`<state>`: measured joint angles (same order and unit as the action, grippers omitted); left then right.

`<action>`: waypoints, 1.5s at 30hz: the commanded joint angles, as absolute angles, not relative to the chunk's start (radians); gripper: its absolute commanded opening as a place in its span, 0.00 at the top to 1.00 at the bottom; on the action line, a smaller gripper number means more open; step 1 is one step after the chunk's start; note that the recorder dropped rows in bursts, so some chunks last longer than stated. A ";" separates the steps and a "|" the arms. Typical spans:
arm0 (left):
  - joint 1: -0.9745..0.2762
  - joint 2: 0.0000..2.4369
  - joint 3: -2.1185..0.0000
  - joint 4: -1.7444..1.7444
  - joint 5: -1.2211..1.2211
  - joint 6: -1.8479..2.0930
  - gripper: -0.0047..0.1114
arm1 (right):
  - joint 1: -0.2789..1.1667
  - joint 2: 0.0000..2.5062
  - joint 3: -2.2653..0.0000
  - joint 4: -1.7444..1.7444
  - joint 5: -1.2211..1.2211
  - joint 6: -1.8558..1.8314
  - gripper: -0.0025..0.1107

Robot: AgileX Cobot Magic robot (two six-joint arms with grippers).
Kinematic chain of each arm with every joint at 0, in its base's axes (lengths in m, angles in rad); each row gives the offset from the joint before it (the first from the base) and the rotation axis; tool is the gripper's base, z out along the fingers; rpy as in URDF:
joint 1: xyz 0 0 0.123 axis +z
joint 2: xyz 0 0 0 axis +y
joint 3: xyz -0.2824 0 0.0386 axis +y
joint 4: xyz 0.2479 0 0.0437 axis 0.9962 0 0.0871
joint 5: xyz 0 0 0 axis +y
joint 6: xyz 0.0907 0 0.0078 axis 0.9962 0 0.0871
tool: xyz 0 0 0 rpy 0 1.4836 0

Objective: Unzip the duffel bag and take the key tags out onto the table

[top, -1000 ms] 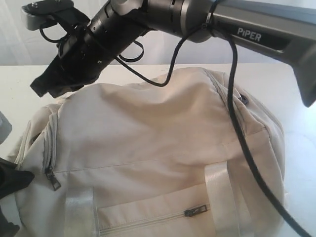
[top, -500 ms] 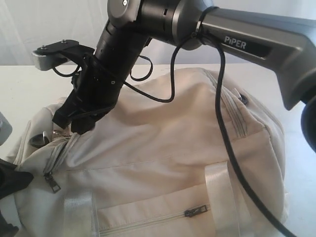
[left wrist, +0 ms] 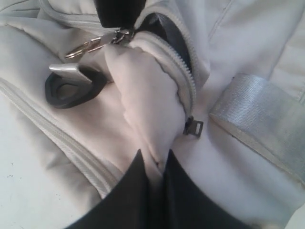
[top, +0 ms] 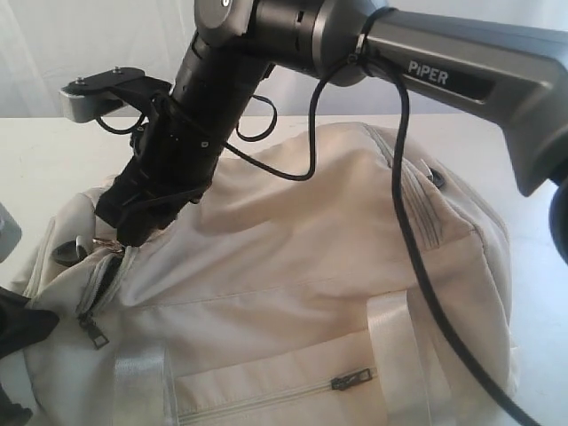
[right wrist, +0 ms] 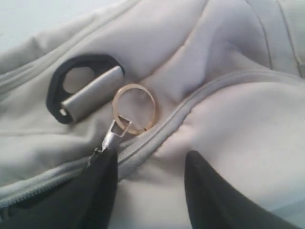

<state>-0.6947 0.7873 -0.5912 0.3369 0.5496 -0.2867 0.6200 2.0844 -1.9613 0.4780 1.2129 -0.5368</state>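
Observation:
The cream duffel bag [top: 293, 240] lies on the white table [top: 35, 151]. My right gripper [top: 124, 232] has reached across to the bag's left end. In the right wrist view it [right wrist: 150, 160] stands open over the main zipper. One finger [right wrist: 102, 176] is beside the metal pull tab [right wrist: 112, 138] with its gold ring [right wrist: 135, 109]. My left gripper [left wrist: 153, 160] is shut on a fold of the bag's fabric [left wrist: 143, 105] below the zipper's short open stretch, where dark lining [left wrist: 167, 33] shows. The key tags are hidden.
A black strap ring with a grey webbing end [right wrist: 81, 90] lies on the bag's end close to the pull tab. A second zipper pull [left wrist: 193, 126] hangs near a pale webbing strap [left wrist: 257, 119]. A front pocket zipper [top: 351, 380] faces the camera.
The right arm moved a little lower over the bag's left end. The dark gap at the zipper's left end now shows a little wider.

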 commanded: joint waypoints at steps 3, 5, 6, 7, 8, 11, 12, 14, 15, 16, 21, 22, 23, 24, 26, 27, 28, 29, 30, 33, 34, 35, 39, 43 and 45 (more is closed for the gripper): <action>-0.700 0.777 -0.586 0.322 0.574 -0.288 0.96 | 0.651 2.057 -1.965 0.536 1.178 -0.667 0.59; -0.700 0.777 -0.586 0.322 0.574 -0.288 0.96 | 0.667 2.064 -1.965 0.536 1.165 -0.684 0.59; -0.700 0.777 -0.586 0.322 0.572 -0.288 0.96 | 0.674 2.067 -1.965 0.534 1.163 -0.691 0.59; -0.700 0.777 -0.586 0.322 0.572 -0.288 0.96 | 0.681 2.075 -1.965 0.526 1.158 -0.700 0.59; -0.700 0.777 -0.586 0.322 0.572 -0.288 0.96 | 0.689 2.080 -1.965 0.515 1.152 -0.702 0.59; -0.700 0.777 -0.586 0.322 0.572 -0.288 0.96 | 0.707 2.091 -1.965 0.430 1.117 -0.702 0.59; -0.700 0.777 -0.586 0.322 0.572 -0.288 0.96 | 0.712 2.095 -1.965 0.406 1.104 -0.702 0.59; -0.700 0.777 -0.586 0.322 0.571 -0.288 0.96 | 0.717 2.098 -1.965 0.384 1.081 -0.702 0.59; -0.700 0.777 -0.586 0.322 0.570 -0.288 0.96 | 0.717 2.100 -1.965 0.380 1.070 -0.702 0.59; -0.700 0.777 -0.586 0.322 0.570 -0.288 0.96 | 0.721 2.104 -1.965 0.372 1.060 -0.702 0.59; -0.700 0.777 -0.586 0.322 0.570 -0.284 0.96 | 0.721 2.126 -1.965 0.328 1.043 -0.688 0.59; -0.700 0.777 -0.586 0.322 0.570 -0.284 0.96 | 0.721 2.128 -1.965 0.308 1.043 -0.659 0.61; -0.700 0.777 -0.586 0.322 0.570 -0.284 0.96 | 0.721 2.131 -1.965 0.292 1.043 -0.638 0.63; -0.700 0.777 -0.586 0.322 0.570 -0.284 0.96 | 0.721 2.133 -1.965 0.271 1.043 -0.611 0.69; -0.700 0.777 -0.586 0.322 0.570 -0.284 0.96 | 0.721 2.133 -1.965 0.231 1.040 -0.571 0.85; -0.700 0.777 -0.586 0.322 0.570 -0.284 0.96 | 0.721 2.131 -1.965 0.227 1.032 -0.566 0.94; -0.700 0.777 -0.586 0.322 0.570 -0.284 0.96 | 0.721 2.128 -1.965 0.227 1.019 -0.552 0.98; -0.700 0.777 -0.586 0.322 0.570 -0.284 0.96 | 0.721 2.124 -1.965 0.227 1.006 -0.542 0.98; -0.700 0.777 -0.586 0.322 0.570 -0.284 0.96 | 0.721 2.115 -1.965 0.227 0.988 -0.535 0.98; -0.700 0.777 -0.586 0.322 0.570 -0.284 0.96 | 0.721 2.091 -1.965 0.229 0.943 -0.514 0.98; -0.700 0.777 -0.586 0.322 0.570 -0.284 0.96 | 0.719 2.083 -1.965 0.227 0.934 -0.508 0.98; -0.700 0.777 -0.586 0.322 0.570 -0.284 0.96 | 0.717 2.075 -1.965 0.227 0.927 -0.498 0.98; -0.700 0.777 -0.586 0.322 0.570 -0.284 0.96 | 0.713 2.055 -1.965 0.225 0.903 -0.489 0.98; -0.700 0.777 -0.586 0.322 0.570 -0.284 0.96 | 0.701 2.056 -1.965 0.225 0.867 -0.461 0.98; -0.700 0.777 -0.586 0.322 0.570 -0.284 0.96 | 0.691 2.056 -1.965 0.228 0.812 -0.436 0.98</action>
